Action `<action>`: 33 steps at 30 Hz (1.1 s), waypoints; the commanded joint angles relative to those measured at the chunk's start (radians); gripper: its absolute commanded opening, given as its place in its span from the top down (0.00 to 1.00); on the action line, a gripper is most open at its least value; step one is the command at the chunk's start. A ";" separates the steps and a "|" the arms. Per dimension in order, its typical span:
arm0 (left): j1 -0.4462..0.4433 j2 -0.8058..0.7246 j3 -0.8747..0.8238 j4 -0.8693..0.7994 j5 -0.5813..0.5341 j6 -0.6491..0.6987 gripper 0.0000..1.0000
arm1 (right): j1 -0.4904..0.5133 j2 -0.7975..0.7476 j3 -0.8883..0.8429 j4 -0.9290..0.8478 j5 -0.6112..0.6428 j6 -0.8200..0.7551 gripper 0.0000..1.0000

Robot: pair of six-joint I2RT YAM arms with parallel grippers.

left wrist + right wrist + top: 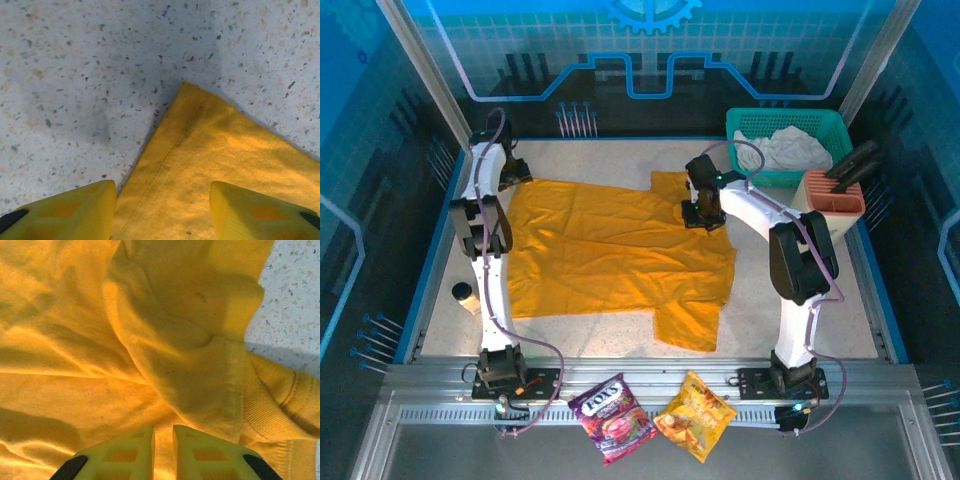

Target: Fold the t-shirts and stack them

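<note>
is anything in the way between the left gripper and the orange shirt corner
Nothing visible does. The left gripper is open, a finger on each side of the orange t-shirt corner, which lies flat on the speckled table.

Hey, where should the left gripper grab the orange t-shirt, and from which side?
Probably the pointed hem corner of the orange t-shirt, coming straight down from above: it lies flat on the table, framed by the open left gripper.
</note>
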 commanded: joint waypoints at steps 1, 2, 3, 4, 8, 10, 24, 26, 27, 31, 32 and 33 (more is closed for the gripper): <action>0.003 0.042 0.040 -0.030 0.025 0.096 0.47 | 0.019 -0.047 -0.010 -0.005 -0.011 0.021 0.83; 0.003 0.050 0.045 -0.027 0.016 0.107 0.47 | 0.022 -0.048 -0.011 -0.007 -0.010 0.022 0.83; 0.003 0.059 0.049 -0.027 0.011 0.116 0.47 | 0.024 -0.050 -0.011 -0.008 -0.010 0.024 0.83; 0.003 0.066 0.054 -0.027 0.012 0.123 0.48 | 0.025 -0.052 -0.013 -0.008 -0.010 0.025 0.83; 0.002 0.093 0.080 -0.028 0.022 0.143 0.48 | 0.032 -0.057 -0.019 -0.010 -0.013 0.030 0.84; -0.001 0.103 0.100 -0.037 0.018 0.153 0.48 | 0.033 -0.057 -0.023 -0.008 -0.016 0.031 0.85; -0.073 0.059 0.005 0.006 -0.057 0.215 1.00 | 0.037 -0.047 -0.014 0.008 -0.049 0.031 0.86; -0.074 0.011 -0.061 0.035 -0.072 0.190 1.00 | 0.022 -0.030 0.028 -0.008 -0.049 0.013 0.85; -0.073 -0.014 -0.092 0.048 -0.079 0.179 1.00 | 0.013 -0.018 0.052 -0.018 -0.047 0.004 0.85; -0.073 -0.144 -0.230 0.097 -0.078 0.122 1.00 | -0.041 0.100 0.245 -0.068 -0.058 -0.045 0.76; -0.073 -0.177 -0.254 0.104 -0.072 0.105 1.00 | -0.052 0.148 0.311 -0.087 -0.067 -0.060 0.75; -0.075 -0.202 -0.275 0.108 -0.068 0.093 1.00 | -0.059 0.191 0.369 -0.105 -0.075 -0.070 0.74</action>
